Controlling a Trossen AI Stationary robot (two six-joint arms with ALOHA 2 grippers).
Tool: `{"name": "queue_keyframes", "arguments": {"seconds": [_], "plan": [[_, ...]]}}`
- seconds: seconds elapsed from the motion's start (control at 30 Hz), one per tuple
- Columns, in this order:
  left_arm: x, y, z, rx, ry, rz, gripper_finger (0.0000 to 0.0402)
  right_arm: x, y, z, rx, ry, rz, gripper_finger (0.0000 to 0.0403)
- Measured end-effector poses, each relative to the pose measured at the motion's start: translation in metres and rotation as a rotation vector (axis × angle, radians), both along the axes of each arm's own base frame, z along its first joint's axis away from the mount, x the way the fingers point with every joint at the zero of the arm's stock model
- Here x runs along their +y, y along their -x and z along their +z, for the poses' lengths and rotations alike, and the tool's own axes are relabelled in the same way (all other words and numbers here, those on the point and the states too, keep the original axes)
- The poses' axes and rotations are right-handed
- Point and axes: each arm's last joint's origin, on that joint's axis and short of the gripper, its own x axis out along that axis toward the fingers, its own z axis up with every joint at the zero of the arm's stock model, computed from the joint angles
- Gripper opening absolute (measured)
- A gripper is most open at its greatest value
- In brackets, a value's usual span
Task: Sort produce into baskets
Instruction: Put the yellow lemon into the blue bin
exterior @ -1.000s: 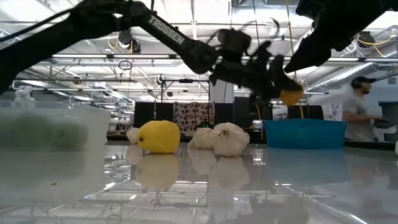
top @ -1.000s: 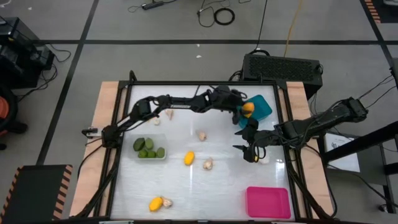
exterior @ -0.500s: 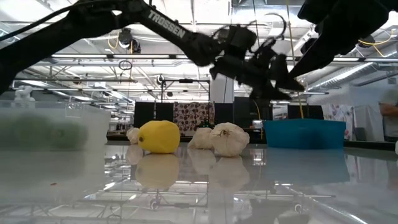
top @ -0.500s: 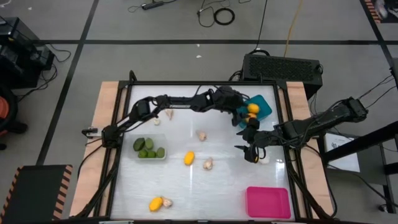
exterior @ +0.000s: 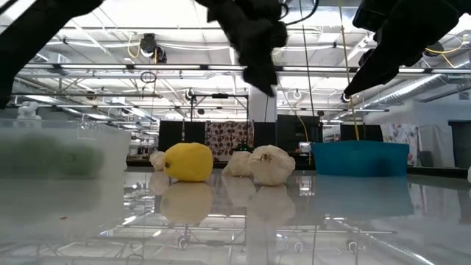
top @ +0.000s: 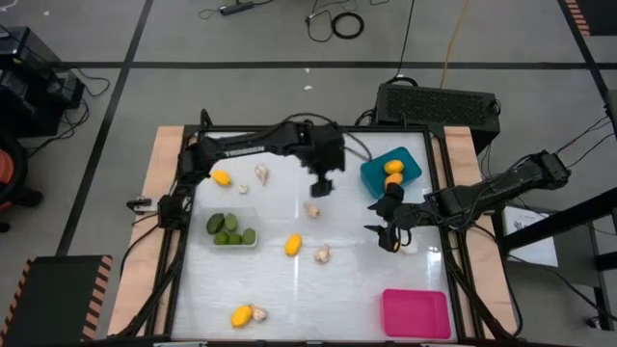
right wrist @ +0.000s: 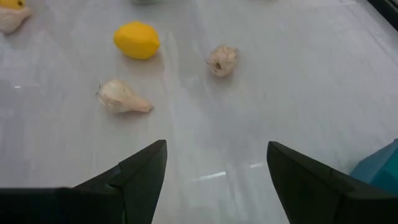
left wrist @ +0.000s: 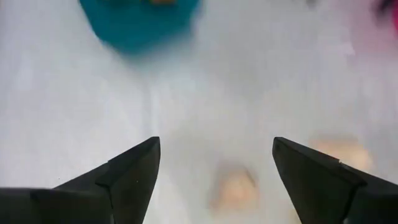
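Both pairs of fingers stand apart with nothing between them — your left gripper [top: 322, 185] hangs above the middle of the white table [top: 289, 289], just beside a garlic bulb [top: 312, 209], and its wrist view shows a blurred pale lump [left wrist: 235, 188] on the table between the fingers [left wrist: 127, 177]. Your right gripper [top: 384, 234] waits near the table's right side, just below the teal basket [top: 374, 177], and looks past its own fingers [right wrist: 140, 177] at a lemon [right wrist: 137, 40] and two garlic pieces [right wrist: 121, 96] lying well apart.

You have two yellow-orange pieces [top: 392, 171] inside the teal basket at the far right. The clear basket [top: 233, 242] on the left holds the green pieces [top: 228, 229] (five, bunched together). The pink basket [top: 415, 313] sits at the near right corner.

Loose produce on the table: a yellow piece [top: 222, 177] and a garlic [top: 260, 173] near the far left, a lemon [top: 293, 245] with a garlic [top: 322, 253] near it in the middle, and another lemon [top: 241, 315] touching a garlic [top: 258, 313] at the near edge — with the middle pair seen large in the low view as a lemon [exterior: 188, 161] beside a bulb [exterior: 271, 165].
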Motion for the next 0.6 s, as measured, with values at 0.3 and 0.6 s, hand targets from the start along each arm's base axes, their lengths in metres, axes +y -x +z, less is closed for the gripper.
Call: {"name": "queue_keyframes", "arguments": {"seconds": [0.3, 0.6], "plan": [[-0.059, 0.011, -0.035, 0.268, 0.001, -0.029, 0.0318, 0.002, 0.001, -0.001, 0.005, -0.023, -0.010, 0.0270], [-0.134, 0.017, -0.066, 0.375, 0.004, 0.129, 0.0318, 0.026, 0.003, -0.015, 0.090, -0.022, 0.068, 0.0270]]}}
